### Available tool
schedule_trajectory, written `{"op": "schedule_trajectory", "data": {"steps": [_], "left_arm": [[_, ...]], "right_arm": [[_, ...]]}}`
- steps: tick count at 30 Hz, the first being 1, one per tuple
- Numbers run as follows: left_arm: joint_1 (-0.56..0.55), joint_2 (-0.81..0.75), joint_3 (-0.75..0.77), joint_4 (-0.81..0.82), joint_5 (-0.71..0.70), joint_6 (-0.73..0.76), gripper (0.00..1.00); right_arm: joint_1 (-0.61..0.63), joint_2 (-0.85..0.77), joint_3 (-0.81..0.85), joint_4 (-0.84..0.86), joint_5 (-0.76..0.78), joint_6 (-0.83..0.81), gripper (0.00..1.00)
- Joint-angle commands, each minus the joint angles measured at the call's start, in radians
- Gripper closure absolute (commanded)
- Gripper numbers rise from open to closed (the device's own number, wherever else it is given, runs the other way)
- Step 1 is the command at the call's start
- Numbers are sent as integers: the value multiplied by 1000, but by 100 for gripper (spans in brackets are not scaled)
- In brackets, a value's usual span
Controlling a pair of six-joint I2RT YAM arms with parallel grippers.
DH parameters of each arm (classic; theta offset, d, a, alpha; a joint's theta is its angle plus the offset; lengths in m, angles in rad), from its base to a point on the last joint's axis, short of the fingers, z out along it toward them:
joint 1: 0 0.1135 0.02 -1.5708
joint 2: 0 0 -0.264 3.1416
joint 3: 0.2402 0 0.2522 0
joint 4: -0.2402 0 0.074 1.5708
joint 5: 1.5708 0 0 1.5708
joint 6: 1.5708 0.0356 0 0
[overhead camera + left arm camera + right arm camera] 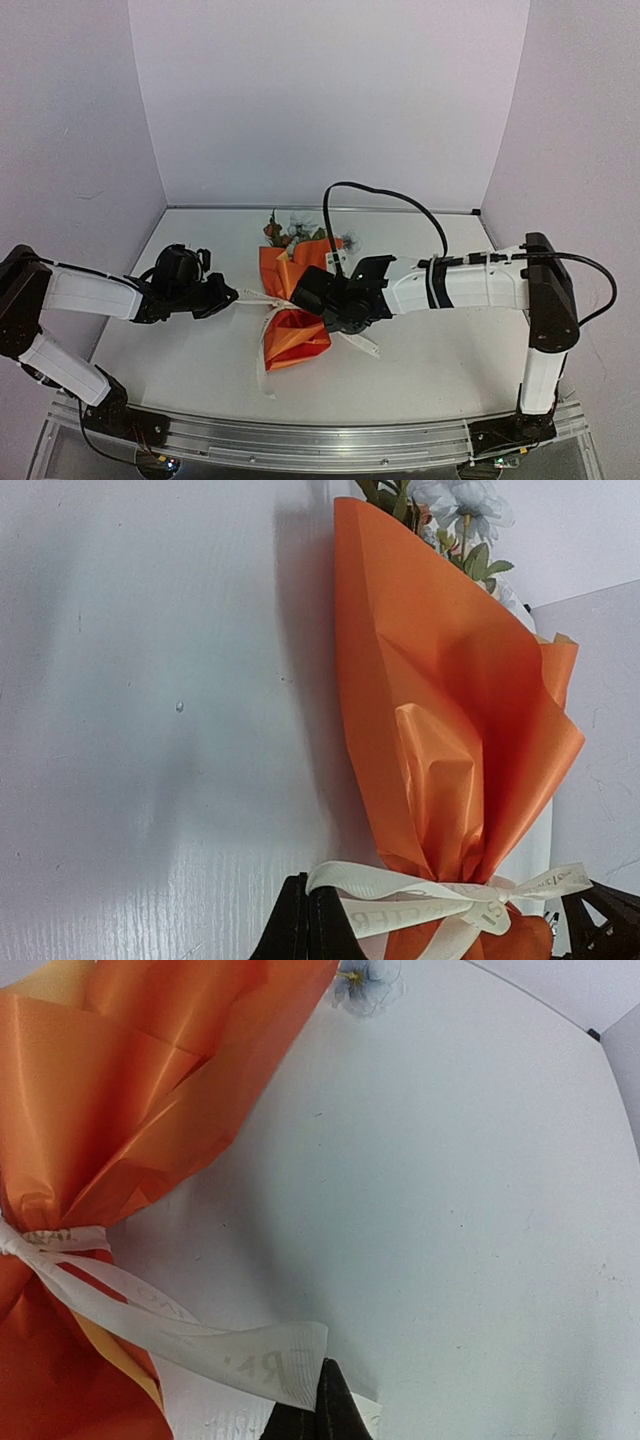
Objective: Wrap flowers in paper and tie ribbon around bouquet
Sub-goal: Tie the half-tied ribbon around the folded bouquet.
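Nearest the lens, at 6 o'clock of each wrist view: dark fingertips. Left fingers point(308, 925) pressed together, pinching one loop of the ribbon point(400, 892). Right fingers point(320, 1410) likewise closed, nipping the broad lettered band of the other loop.

Then by size.
- Worktop point(440, 365): white, walled on three sides.
- Left arm point(90, 290) reaching in from 9 o'clock, right arm point(470, 285) from 3 o'clock, meeting mid-worktop.
- Bouquet point(282, 270): lying flat at centre between them, heads toward 12 o'clock, foot of the wrap flaring toward 6 o'clock.
- Paper point(440, 680): orange, creased, gathered into a taper and cinched at the waist.
- Flowers point(470, 505): pale blue bloom and green leaves poking from the open top. One more pale bloom at 12 o'clock of the right wrist view, loose or attached unclear.
- Ribbon: cream, wound round the waist and crossed into a knot there, a loop running out toward 9 and free ends toward roughly 7 and 4 o'clock in the top view.

Judged step: wrapping done, tie in hand, with the knot at the tightening stage rather than the start. Calls next, on this reading, for an even outward pull on both loops, opposite and level with the worktop, snugging the knot without dragging the bouquet sideways or slipping the band off the waist. After that, likely, a release. Bow as the finish.
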Motion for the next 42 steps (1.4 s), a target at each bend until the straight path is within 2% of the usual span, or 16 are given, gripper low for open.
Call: {"op": "schedule_trajectory", "data": {"steps": [1, 14, 34, 42], "left_arm": [[22, -4, -8, 19, -38, 1, 100], [83, -5, -5, 4, -15, 18, 100], [146, -18, -13, -63, -33, 13, 100], [183, -17, 1, -104, -50, 18, 100]], "right_arm": [[30, 54, 69, -130, 64, -116, 100], [140, 70, 39, -188, -68, -307, 100], [123, 87, -40, -256, -76, -253, 100], [77, 82, -101, -259, -116, -199, 100]]}}
